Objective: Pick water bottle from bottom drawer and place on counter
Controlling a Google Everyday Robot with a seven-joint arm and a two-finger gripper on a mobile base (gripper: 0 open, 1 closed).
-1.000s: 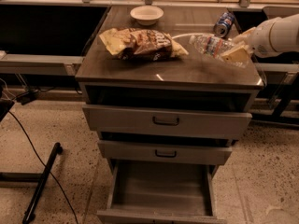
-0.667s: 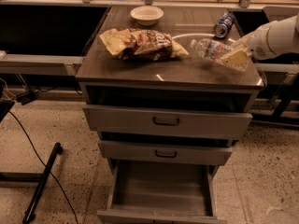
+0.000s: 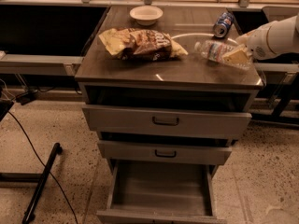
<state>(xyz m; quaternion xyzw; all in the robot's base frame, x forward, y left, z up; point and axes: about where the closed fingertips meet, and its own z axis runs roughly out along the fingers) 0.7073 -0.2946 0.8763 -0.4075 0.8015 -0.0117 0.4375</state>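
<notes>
The arm (image 3: 276,36) is a thick, rounded tube with a smooth white shell, shaded grey along its underside. Its gripper (image 3: 237,56), over the right end of the counter (image 3: 187,71), is pale yellowish and wedge-shaped.

The front strip of the table (image 3: 187,73) is bare from side to side, giving an open way in from the front. Behind it the chip bag (image 3: 142,43) fills the left middle, the bowl (image 3: 146,14) sits at the back, and the soda can (image 3: 223,24) is at the back right. The gripper (image 3: 237,56) hangs over the right edge, fingers opening around the tilted bottle (image 3: 214,50), near the can. Below, the bottom drawer (image 3: 161,190) stands open and bare inside — though the two upper drawers (image 3: 166,120) jut out over its rear.
</notes>
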